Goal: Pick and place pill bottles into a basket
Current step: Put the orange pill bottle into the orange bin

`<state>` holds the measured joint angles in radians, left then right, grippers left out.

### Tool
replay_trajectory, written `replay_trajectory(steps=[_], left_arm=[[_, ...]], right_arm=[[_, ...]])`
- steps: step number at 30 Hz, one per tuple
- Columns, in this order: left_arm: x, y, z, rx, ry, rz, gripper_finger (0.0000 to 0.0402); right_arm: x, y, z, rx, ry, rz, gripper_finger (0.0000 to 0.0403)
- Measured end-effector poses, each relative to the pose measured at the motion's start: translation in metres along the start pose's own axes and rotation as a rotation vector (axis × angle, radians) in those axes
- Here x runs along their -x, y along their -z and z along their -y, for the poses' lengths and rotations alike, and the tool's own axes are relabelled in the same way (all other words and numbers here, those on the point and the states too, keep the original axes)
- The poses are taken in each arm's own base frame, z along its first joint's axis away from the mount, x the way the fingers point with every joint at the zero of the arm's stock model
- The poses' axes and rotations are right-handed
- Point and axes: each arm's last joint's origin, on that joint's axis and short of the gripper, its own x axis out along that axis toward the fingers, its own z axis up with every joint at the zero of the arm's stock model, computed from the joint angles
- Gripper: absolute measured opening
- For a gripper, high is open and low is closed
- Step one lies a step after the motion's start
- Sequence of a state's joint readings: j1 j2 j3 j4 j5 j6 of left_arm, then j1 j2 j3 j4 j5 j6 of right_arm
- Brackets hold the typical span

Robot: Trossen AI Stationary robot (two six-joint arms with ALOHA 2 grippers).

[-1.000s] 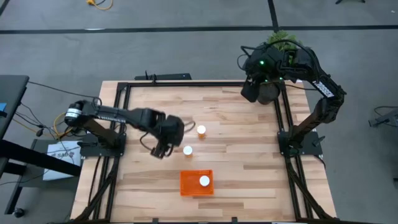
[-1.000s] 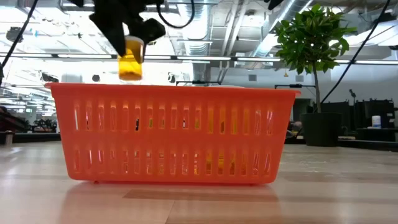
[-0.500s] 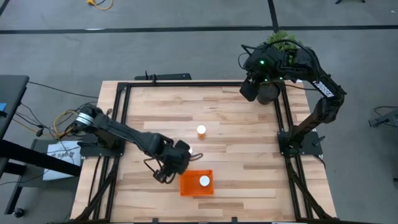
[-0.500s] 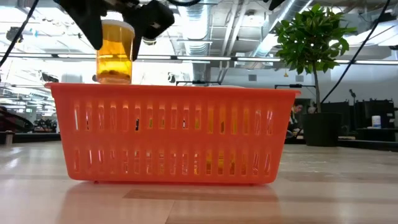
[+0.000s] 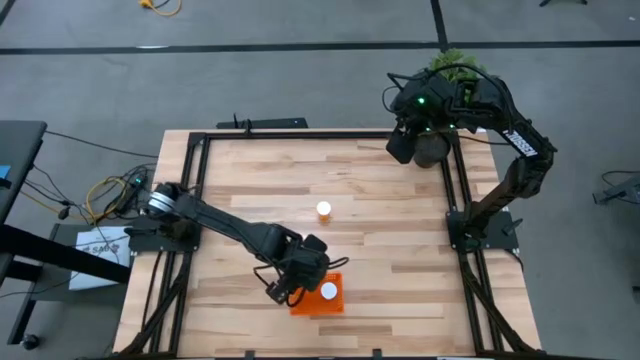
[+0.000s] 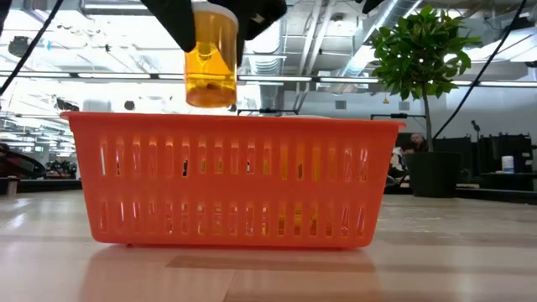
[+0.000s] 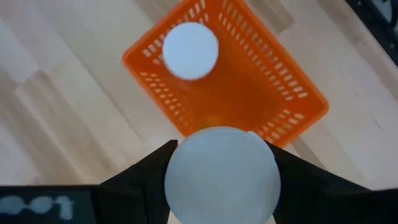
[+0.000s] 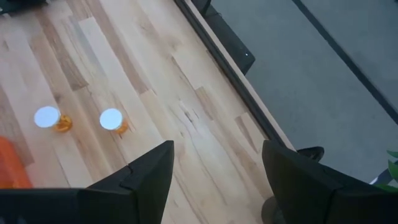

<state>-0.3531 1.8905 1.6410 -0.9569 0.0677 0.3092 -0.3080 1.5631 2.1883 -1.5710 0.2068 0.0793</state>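
Observation:
My left gripper [image 5: 303, 280] is shut on an orange pill bottle [image 6: 210, 67] and holds it above the orange mesh basket [image 6: 235, 180], over the basket's left part. One white-capped bottle [image 5: 328, 291] stands inside the basket [image 5: 336, 308] and also shows in the left wrist view [image 7: 189, 50]. Another bottle [image 5: 323, 210] stands on the table's middle. The right wrist view shows two bottles [image 8: 111, 119] [image 8: 46, 116] upright on the wood. My right gripper [image 8: 214, 180] is open and empty at the table's far right corner [image 5: 402, 145]. My left gripper pinches the bottle's top end, at its white cap [image 7: 221, 171], between its two fingers [image 7: 146, 180]. The fingers come from above, pointing down. The bottle hangs upright below them, its bottom [image 6: 210, 102] clear of the basket's rim.
A black plant pot with a green plant [image 5: 440, 140] stands at the far right corner beside my right arm. A black metal frame [image 5: 200, 190] runs around the table's edges. Bare wood lies to the right of the basket.
My left gripper has carried the bottle from the table's middle toward the near edge and a little right, and now holds it above the basket. The bottle has stayed upright in the shut fingers.

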Motion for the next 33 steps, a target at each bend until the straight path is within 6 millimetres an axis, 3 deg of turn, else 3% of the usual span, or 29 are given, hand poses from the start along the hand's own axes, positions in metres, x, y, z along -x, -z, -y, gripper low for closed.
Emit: replay_trajectory(steps=[5,19,33], left_arm=[[-0.011,-0.005,0.004,0.025,0.049,-0.023,0.0196],[-0.017,-0.012,0.033,-0.014,0.026,-0.019,0.0196],[-0.044,-0.016,0.040,-0.039,0.051,-0.042,0.0196]], right_arm=[[0.000,0.000,0.000,0.010,-0.001,0.000,0.0240],[0.000,0.000,-0.001,0.010,-0.029,-0.002,0.0240],[0.001,0.000,-0.005,0.012,-0.086,-0.005,0.0240]])
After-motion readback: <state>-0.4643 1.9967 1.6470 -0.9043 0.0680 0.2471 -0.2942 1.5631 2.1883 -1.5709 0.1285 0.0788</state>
